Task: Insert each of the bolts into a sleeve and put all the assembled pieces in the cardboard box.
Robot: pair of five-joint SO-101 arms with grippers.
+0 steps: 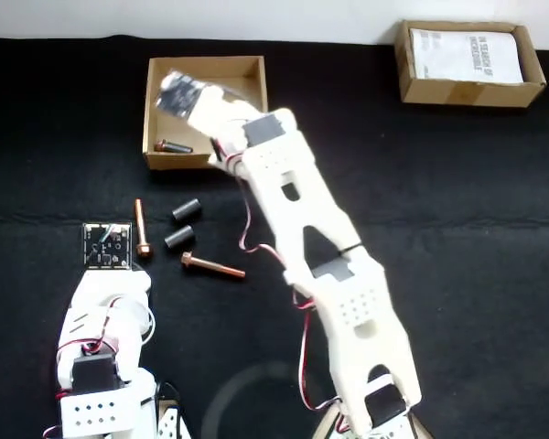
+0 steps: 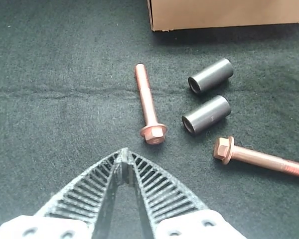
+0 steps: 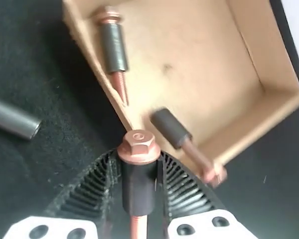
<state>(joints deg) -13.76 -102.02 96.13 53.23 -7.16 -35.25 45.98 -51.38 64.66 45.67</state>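
Cardboard box (image 1: 247,73) is over on the far left. The right gripper (image 3: 138,162) hangs above it, clamped on an assembled bolt-and-sleeve piece (image 3: 138,186) with the bolt head up at the fingertips. Two more assembled pieces (image 3: 113,47) are at the box: one lies along a wall, the other is up against the rim, and I can't tell if it's fully inside. Left gripper (image 2: 124,158) is on the near side, fingers pressed together on nothing. Just past it on the black cloth (image 2: 50,74) are two loose bolts (image 2: 148,102) and two bare sleeves (image 2: 206,115), none touching.
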